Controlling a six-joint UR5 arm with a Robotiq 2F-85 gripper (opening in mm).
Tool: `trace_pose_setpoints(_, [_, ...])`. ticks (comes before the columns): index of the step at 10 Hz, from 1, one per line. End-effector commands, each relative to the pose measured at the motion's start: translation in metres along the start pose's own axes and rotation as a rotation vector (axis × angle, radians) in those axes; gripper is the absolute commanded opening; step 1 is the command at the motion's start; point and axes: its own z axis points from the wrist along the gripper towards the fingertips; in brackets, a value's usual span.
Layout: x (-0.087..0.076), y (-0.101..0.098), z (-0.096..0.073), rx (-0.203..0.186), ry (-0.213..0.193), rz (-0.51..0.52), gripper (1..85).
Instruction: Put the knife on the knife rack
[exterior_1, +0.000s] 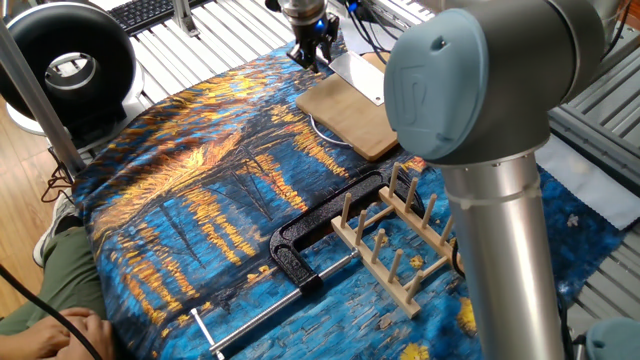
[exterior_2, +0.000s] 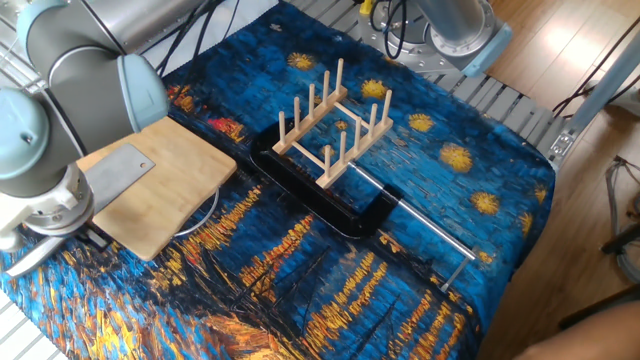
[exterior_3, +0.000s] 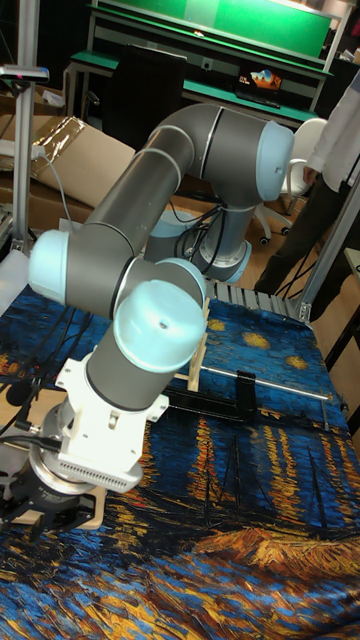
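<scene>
The knife (exterior_2: 118, 170) lies flat on a bamboo cutting board (exterior_2: 170, 195) at the table's left end, its pale blade (exterior_1: 362, 76) showing a small dark dot. My gripper (exterior_1: 312, 52) hangs low over the board's outer edge, where the handle end runs under it; its dark fingers (exterior_2: 97, 238) look spread apart and hold nothing. A grey tip (exterior_2: 22, 257) pokes out past the wrist. The knife rack (exterior_1: 397, 245), light wood with upright pegs, stands empty mid-table (exterior_2: 333, 125). In the tall fixed view the gripper (exterior_3: 55, 512) is bottom left and the knife is hidden.
A black metal clamp (exterior_1: 312, 240) with a steel rod (exterior_2: 420, 228) lies right beside the rack. A white cable loop (exterior_2: 200, 215) sits under the board. The arm's big elbow (exterior_1: 470, 80) blocks part of one fixed view. A person's hand (exterior_1: 45, 335) rests at the table corner.
</scene>
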Motion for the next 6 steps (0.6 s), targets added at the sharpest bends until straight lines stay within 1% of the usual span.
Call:
trace_pose_setpoints(1, [0.0005,-0.0169,0.0024,0.058,0.01,-0.028,43.3])
trace_pose_setpoints(4, [0.0018,-0.018,0.0023,0.063,0.015,-0.021,43.7])
trace_pose_setpoints(5, [0.0019,-0.0212,0.0021,0.075,0.015,-0.017,43.7])
trace_pose_setpoints(6, [0.0003,-0.0208,0.0021,0.074,0.009,-0.015,43.7])
